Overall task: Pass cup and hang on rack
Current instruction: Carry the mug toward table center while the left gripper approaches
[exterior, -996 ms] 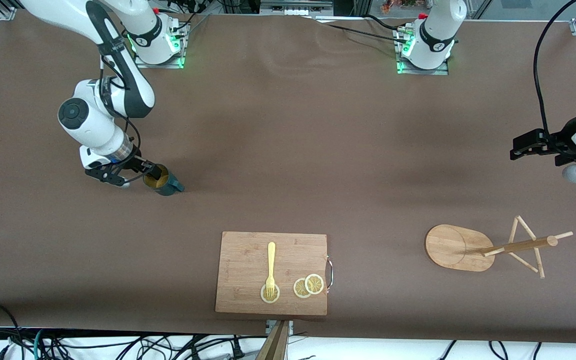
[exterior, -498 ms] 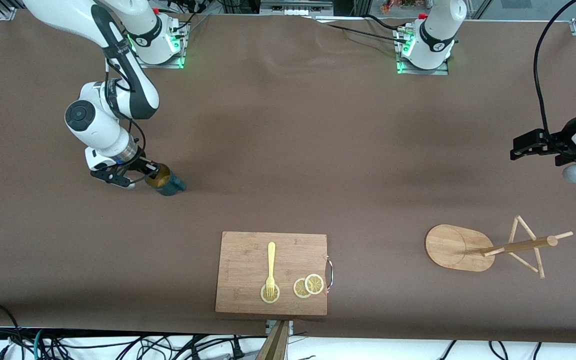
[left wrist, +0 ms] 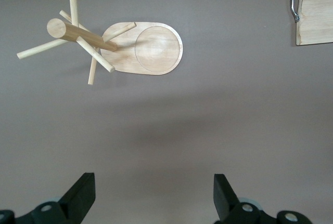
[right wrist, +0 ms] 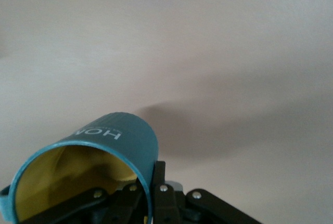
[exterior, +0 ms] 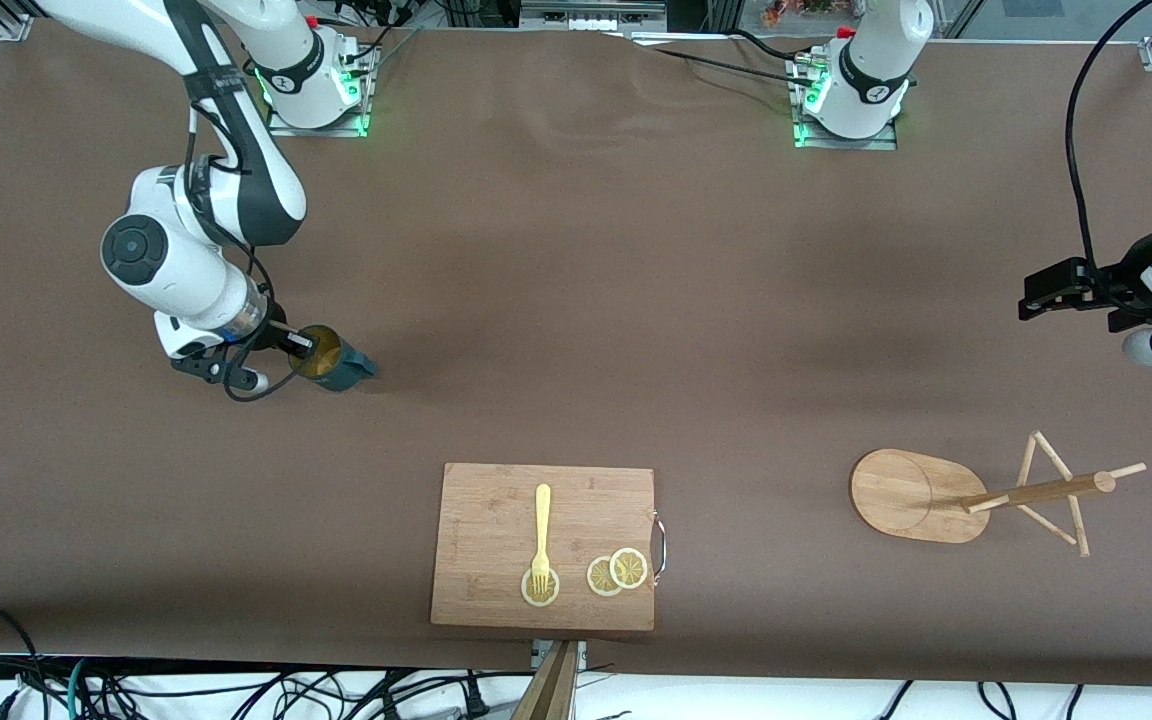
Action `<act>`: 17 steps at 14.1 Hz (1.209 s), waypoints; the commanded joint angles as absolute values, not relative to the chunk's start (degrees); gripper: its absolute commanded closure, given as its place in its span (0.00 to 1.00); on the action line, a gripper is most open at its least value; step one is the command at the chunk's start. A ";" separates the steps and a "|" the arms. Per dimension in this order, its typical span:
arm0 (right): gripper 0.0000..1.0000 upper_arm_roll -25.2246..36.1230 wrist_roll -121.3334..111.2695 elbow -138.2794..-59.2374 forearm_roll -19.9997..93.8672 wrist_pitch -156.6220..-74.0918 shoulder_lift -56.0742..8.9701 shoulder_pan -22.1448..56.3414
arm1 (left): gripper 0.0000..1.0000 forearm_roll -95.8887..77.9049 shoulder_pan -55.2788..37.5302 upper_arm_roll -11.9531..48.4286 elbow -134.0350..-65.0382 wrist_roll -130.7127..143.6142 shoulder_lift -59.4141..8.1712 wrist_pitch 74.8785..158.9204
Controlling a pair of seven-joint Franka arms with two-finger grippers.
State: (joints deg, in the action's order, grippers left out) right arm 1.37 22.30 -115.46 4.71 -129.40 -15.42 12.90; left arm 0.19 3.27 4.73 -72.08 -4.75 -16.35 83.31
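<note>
A: Two grippers to report. State?

B: Right gripper is clamped on the cup rim, one finger inside, over the table at the right arm's end. Left gripper waits, fingers apart, near the rack.

A: Step?

B: Pickup, judged complete; handover is not yet done. Next move calls for carrying the cup mid-table (handle kept exposed), where the left gripper can take it.
</note>
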 commanded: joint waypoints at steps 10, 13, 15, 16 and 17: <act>1.00 1.14 25.56 -84.84 4.74 -116.37 -33.02 36.46 | 0.00 -2.02 1.41 4.66 -74.60 -5.79 -15.48 82.53; 1.00 1.40 37.58 -79.30 4.40 -117.33 -38.92 41.99 | 0.00 -4.22 0.79 4.66 -77.34 -14.46 -14.77 82.44; 1.00 1.41 42.69 -77.26 2.74 -118.64 -42.44 45.07 | 0.00 -4.48 0.79 4.66 -78.22 -25.26 -14.68 81.66; 1.00 1.49 44.37 -77.26 1.68 -120.22 -43.50 46.39 | 0.00 -5.53 0.79 4.57 -78.57 -30.71 -14.59 81.30; 1.00 1.49 46.04 -77.26 0.89 -121.97 -44.46 47.62 | 0.00 -5.97 0.79 4.57 -79.36 -36.16 -14.50 80.69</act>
